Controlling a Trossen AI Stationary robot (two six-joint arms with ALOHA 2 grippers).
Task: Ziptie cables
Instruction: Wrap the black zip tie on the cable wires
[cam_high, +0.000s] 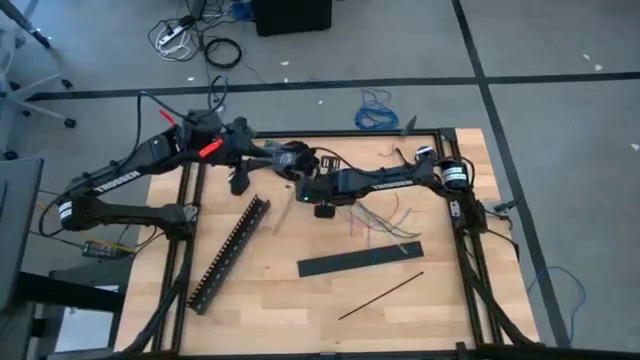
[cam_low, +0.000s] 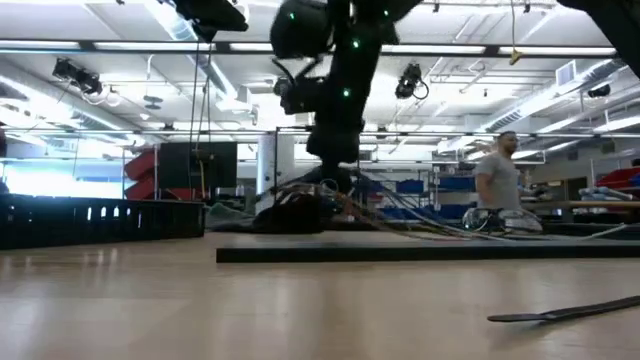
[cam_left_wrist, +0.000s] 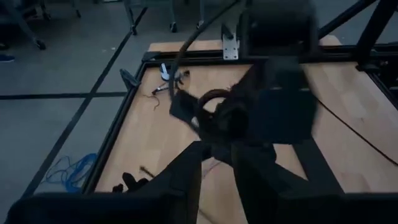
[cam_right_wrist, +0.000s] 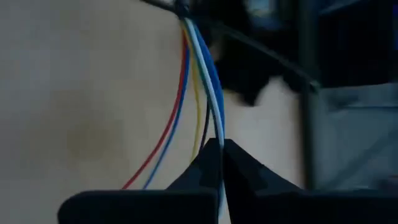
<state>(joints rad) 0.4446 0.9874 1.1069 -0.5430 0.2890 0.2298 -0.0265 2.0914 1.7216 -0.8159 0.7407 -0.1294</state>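
Tabletop: right gripper (wrist view) pinching cables

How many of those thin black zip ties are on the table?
1 clearly visible: a ziptie lying loose near the table's front edge, right of centre. Another may be hidden among the cables under the grippers.

Thin cables, red, blue, yellow, white and dark, run bunched from the right pincer, which clamps them, fanning apart alongside it. One black ziptie lies straight, well apart.
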